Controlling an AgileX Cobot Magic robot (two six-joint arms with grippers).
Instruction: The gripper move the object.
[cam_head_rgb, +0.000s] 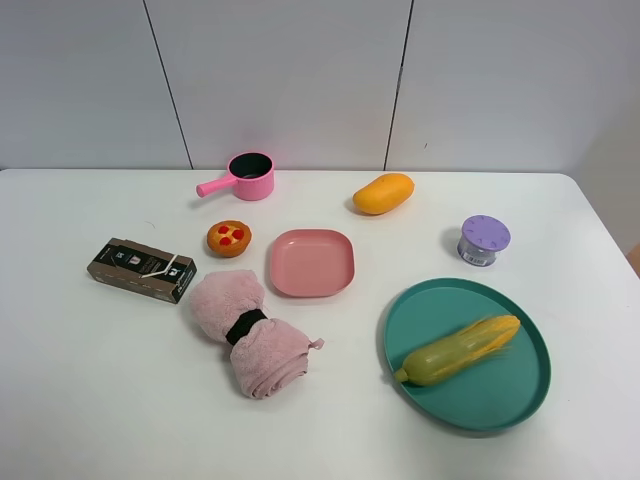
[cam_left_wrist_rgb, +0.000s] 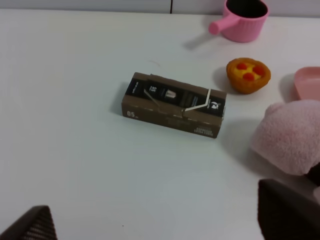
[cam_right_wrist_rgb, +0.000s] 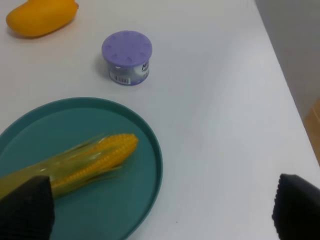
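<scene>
Nothing is done yet: the tart sits untouched on the table at 9 o'clock of the pink plate, and neither of my grippers is near it; my left gripper and right gripper both hang with fingers spread apart and empty. I count one tart, one mango, one cup, one pot, one box, one towel, one corn and two plates, the second a teal plate.

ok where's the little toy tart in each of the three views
Exterior high: toy tart left of centre, between the pink pot and the pink towel.
Left wrist: toy tart near the pink pot.
Right wrist: not in it.
Shared landmark: the brown box.
</scene>
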